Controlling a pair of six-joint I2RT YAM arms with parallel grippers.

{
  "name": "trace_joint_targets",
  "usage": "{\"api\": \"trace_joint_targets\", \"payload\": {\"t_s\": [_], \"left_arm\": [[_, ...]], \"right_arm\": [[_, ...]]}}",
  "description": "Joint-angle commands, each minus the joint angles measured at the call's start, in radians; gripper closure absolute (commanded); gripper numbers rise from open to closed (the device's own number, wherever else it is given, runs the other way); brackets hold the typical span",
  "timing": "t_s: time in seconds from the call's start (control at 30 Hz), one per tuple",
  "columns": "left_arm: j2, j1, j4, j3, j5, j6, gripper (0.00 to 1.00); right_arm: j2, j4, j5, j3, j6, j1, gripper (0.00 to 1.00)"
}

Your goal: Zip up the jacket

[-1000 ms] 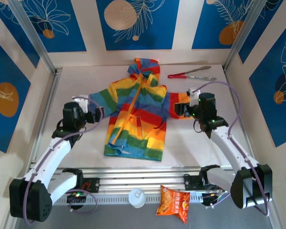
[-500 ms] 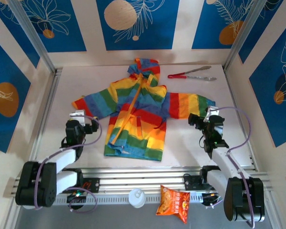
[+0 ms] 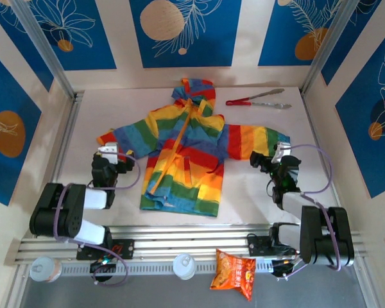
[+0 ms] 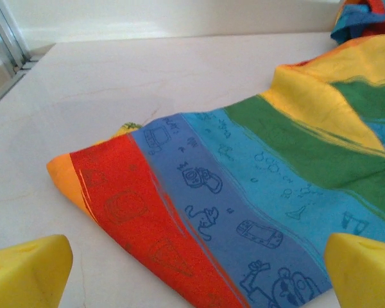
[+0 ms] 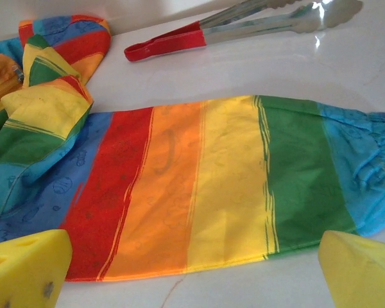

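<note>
The jacket (image 3: pixel 187 153) lies flat in the middle of the table, rainbow striped, hood to the far side. Its orange zipper (image 3: pixel 178 138) runs slantwise down the front. My left gripper (image 3: pixel 115 163) sits low just in front of the left sleeve's cuff (image 3: pixel 106 137), open. In the left wrist view the yellow fingertips (image 4: pixel 27 272) flank the red and blue sleeve (image 4: pixel 205 192), gripping nothing. My right gripper (image 3: pixel 263 160) is open by the right sleeve (image 3: pixel 256 139). That sleeve (image 5: pixel 212 186) lies spread out ahead of the open right gripper (image 5: pixel 192 276).
Metal tongs (image 3: pixel 258 99) with red handles lie at the far right, seen also in the right wrist view as tongs (image 5: pixel 244 25) beyond the sleeve. A snack bag (image 3: pixel 233 272) and two cups (image 3: pixel 183 265) sit below the table's near rail. Walls close in left and right.
Both arms have drawn back toward the near edge and folded low. The right gripper has let go of the right sleeve and opened wide; that sleeve now lies stretched out.
</note>
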Motion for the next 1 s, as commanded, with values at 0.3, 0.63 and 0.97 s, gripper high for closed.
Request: {"api": "trace_joint_targets", "payload": {"t_s": [0.3,0.63,0.97], "left_arm": [[0.078,0.016,-0.076,0.131,0.034,0.029,0.00],[0.081,0.014,-0.065,0.127,0.036,0.032,0.00],[0.081,0.013,-0.070,0.131,0.048,0.038,0.00]], "right_arm": [[0.225,0.152,-0.158,0.134,-0.031,-0.019,0.01],[0.287,-0.027,-0.044,0.263,-0.092,0.063,0.01],[0.312,0.104,-0.083,0.201,-0.108,0.061,0.01]]}}
